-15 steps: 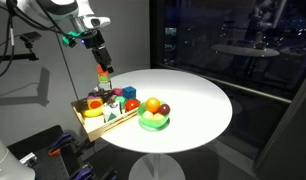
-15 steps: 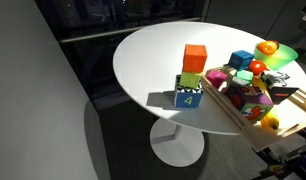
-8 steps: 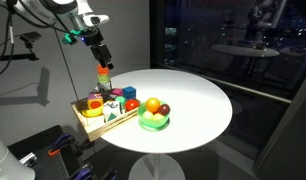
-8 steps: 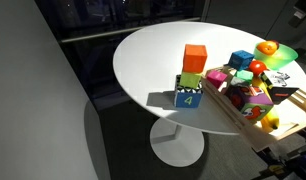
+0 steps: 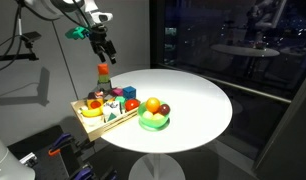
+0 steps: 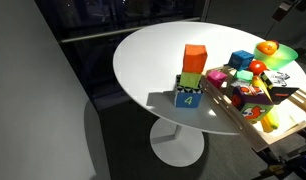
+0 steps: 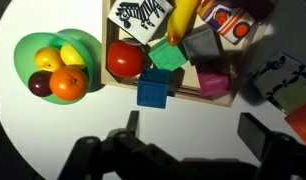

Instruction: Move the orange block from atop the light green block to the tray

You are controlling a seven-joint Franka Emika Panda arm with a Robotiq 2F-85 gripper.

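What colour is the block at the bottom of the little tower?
The bottom block is blue with a 4, clearest in an exterior view.

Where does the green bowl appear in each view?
In an exterior view: the bowl is just left of picture centre, right of the tray.
In an exterior view: the bowl is at the upper right edge, beyond the tray.
Wrist view: the bowl is at upper left, left of the tray.
Shared landmark: the tray, beside the bowl.

Arm [image 5: 77,12] held high, end effector [image 5: 107,52] pointing down; jaws spread wide
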